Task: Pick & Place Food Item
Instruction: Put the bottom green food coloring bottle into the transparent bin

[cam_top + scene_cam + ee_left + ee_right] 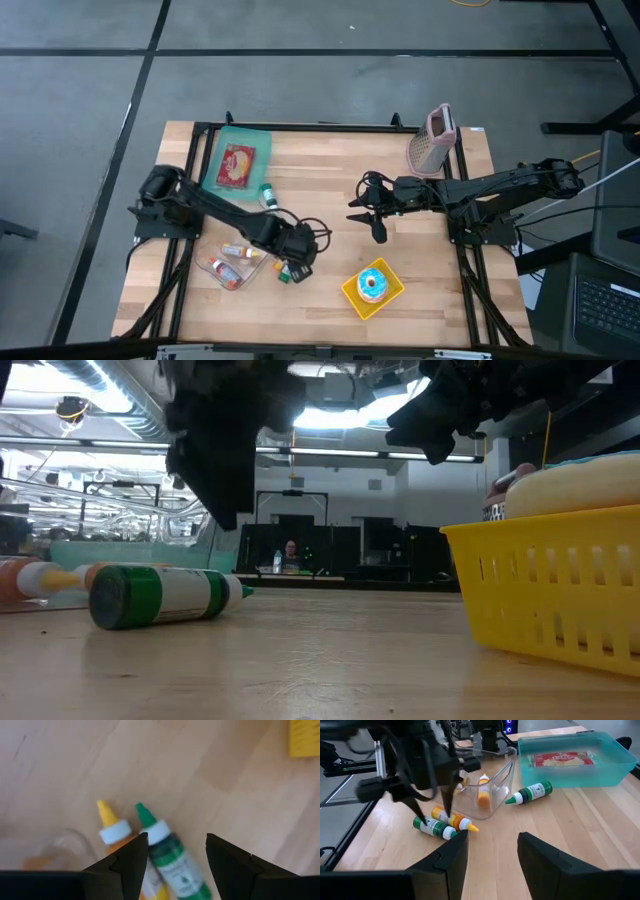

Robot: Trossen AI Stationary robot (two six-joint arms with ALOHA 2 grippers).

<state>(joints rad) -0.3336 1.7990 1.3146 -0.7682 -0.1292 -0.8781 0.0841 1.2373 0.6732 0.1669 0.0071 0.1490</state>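
Left tool (pixel 293 262) points steeply down, fingers (pixel 125 865) spread apart. Right tool (pixel 375 218) hangs mid-desk, tilted slightly downward, fingers (pixel 447 860) parted.

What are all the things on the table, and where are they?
Green bottles: two, green with white caps; one lying under the left gripper, one beside the teal tub.
Orange bottles: at least two, orange with yellow tips; one next to the green one under the gripper, one in the clear container.
Clear container: one, see-through, near the left front.
Teal tub: one, back left, red packet inside.
Yellow basket: one, front middle, holding a frosted doughnut.
Grater: one, pink and silver, back right.
Left gripper: open, above the green bottle.
Right gripper: open, mid-table.
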